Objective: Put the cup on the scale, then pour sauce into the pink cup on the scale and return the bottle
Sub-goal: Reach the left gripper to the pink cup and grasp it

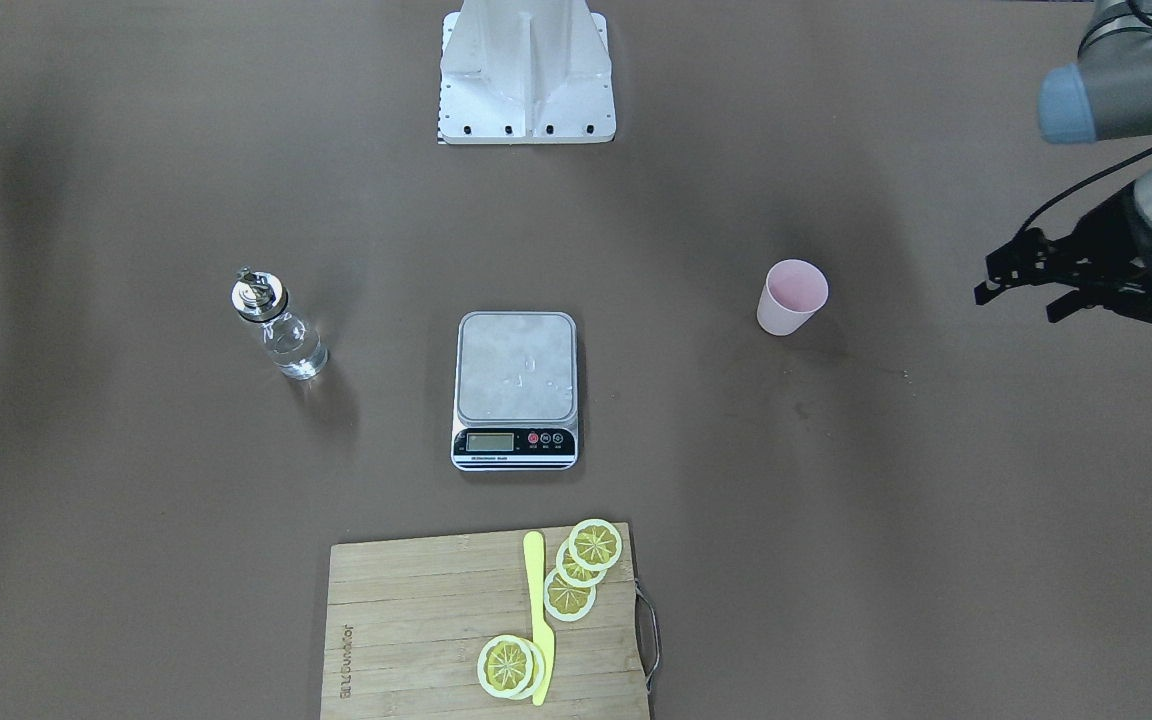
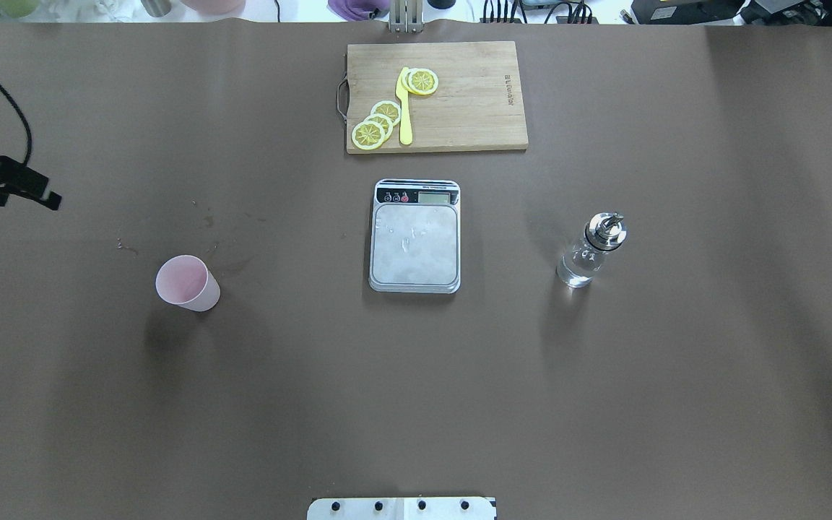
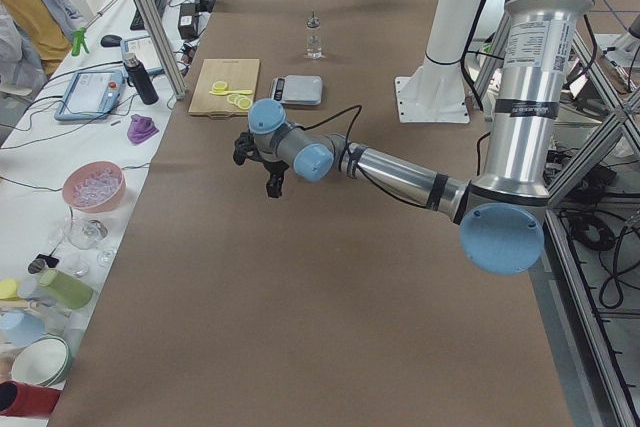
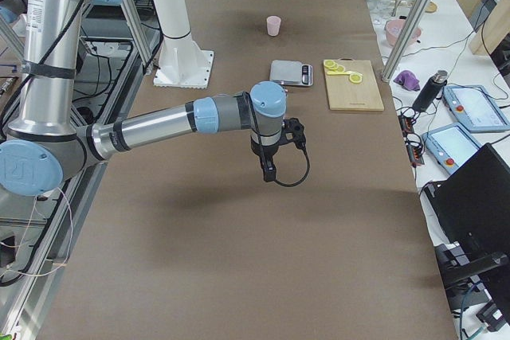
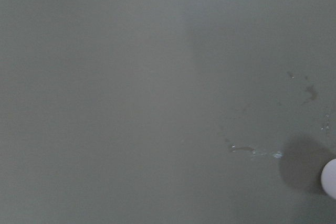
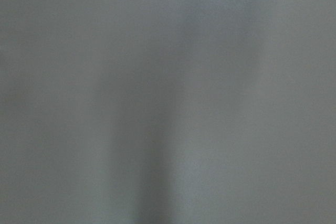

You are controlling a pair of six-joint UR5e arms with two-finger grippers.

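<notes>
The cup (image 1: 791, 297) stands upright and mouth-up on the brown counter (image 1: 136, 500), right of centre in the front-facing view, touching nothing else. The scale (image 1: 516, 390) sits in the middle of that view, well apart from the cup, its steel platform bare and its display strip toward the lower edge. The bottle (image 1: 281, 330) stands upright left of the scale, about as far from it as the cup is on the other side. The clear sauce (image 1: 298, 352) fills its lower part, under the silver pourer cap.

The left hand (image 1: 1021, 295) hangs above the counter at the right edge of the front-facing view. It is right of the cup and apart from it, fingers spread wide, gripping nothing. The right hand (image 4: 268, 173) shows only in the right-side view, pointing down over bare counter in the middle of the frame, far from the scale. Its fingers are parted.

Below the scale in the front-facing view lies a wooden cutting board (image 1: 416, 620) carrying lemon slices (image 1: 581, 570) and a yellow knife (image 1: 539, 610).
</notes>
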